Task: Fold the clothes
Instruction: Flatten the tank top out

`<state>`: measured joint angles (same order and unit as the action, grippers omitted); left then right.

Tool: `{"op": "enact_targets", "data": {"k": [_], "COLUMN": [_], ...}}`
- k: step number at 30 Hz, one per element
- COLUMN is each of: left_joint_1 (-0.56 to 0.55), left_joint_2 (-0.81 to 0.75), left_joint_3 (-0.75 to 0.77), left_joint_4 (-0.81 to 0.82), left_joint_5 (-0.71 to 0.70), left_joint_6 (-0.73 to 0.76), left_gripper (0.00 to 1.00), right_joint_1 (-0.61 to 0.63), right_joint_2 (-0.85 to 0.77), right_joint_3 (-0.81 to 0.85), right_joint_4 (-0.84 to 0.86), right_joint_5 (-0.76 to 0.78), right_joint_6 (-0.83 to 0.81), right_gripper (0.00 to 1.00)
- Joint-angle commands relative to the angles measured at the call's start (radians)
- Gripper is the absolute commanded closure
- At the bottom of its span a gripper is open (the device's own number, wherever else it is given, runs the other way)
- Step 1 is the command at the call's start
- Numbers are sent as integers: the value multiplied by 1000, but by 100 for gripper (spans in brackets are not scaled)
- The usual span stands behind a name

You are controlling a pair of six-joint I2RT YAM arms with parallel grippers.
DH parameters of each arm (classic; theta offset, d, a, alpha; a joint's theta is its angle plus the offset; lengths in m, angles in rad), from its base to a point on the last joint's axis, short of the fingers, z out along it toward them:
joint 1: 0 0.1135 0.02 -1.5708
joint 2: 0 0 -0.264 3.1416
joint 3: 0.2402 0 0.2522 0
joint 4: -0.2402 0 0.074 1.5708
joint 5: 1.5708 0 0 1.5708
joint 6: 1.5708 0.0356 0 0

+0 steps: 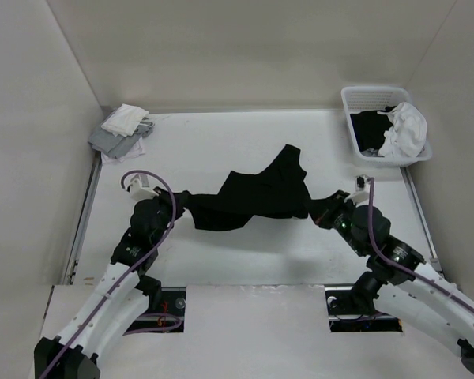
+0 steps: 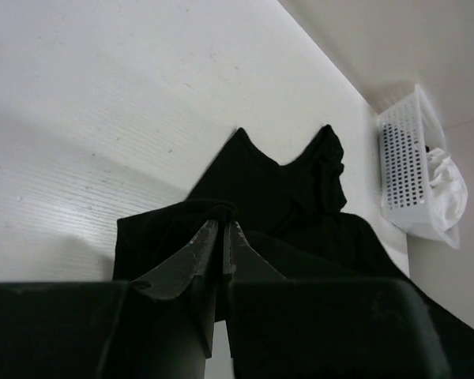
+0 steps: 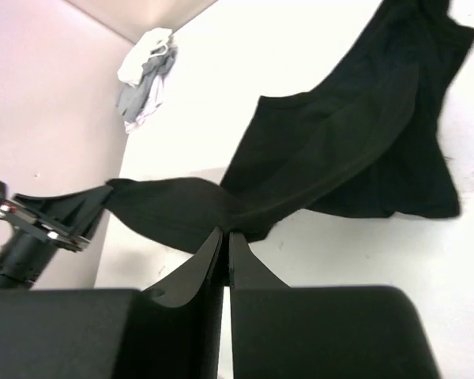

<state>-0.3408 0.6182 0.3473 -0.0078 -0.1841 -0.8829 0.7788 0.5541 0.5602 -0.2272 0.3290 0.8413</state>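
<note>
1. The clothes [image 1: 257,197] – one plain black garment – are at the middle of the white desk [image 1: 221,142], strung out sideways between the two arms.
2. Left jaws: pressed together on the garment's left end. The left wrist view shows the fingertips [image 2: 209,237] almost touching, with black fabric bunched at them. The right wrist view shows that same end drawn to a point at the left arm [image 1: 134,245].
3. Right jaws: fully closed on the garment's right end. Black fabric sits right at the tips in the right wrist view, and from above the cloth runs straight into the right arm [image 1: 387,245].
4. The near edge of the garment runs as a band from one grip to the other, raised off the desk, with a soft shadow under it.
5. The far part fans away from the arms and trails down onto the desk, wrinkled, with one peak pointing to the far wall.
6. White plastic basket [image 1: 355,118] – far right corner, well apart from the garment. White cloth and something dark lie inside.
7. A small heap of white and grey cloths [image 1: 122,130] lies at the far left corner by the wall, also well apart.
</note>
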Motion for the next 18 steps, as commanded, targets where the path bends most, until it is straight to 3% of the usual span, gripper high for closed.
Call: {"op": "enact_targets", "data": {"k": [1, 5, 9, 12, 18], "left_joint_1": [-23, -66, -125, -161, -151], "left_joint_2": [-47, -72, -78, -52, -127], "left_joint_3": [113, 202, 202, 153, 30], "left_joint_4": [0, -47, -86, -138, -248], "left_joint_5": [-34, -63, -77, -78, -139], "left_joint_6": [1, 27, 50, 55, 32], "left_gripper": [98, 98, 95, 87, 67], "right_joint_1": [42, 118, 210, 256, 340], "right_joint_2": [-31, -49, -51, -48, -143], "right_joint_3": [110, 253, 293, 239, 51], "right_joint_4": [-142, -201, -213, -256, -463], "right_joint_5": [82, 195, 275, 295, 334], "right_joint_6": [-51, -114, -136, -81, 191], "right_gripper": [95, 96, 96, 96, 97]}}
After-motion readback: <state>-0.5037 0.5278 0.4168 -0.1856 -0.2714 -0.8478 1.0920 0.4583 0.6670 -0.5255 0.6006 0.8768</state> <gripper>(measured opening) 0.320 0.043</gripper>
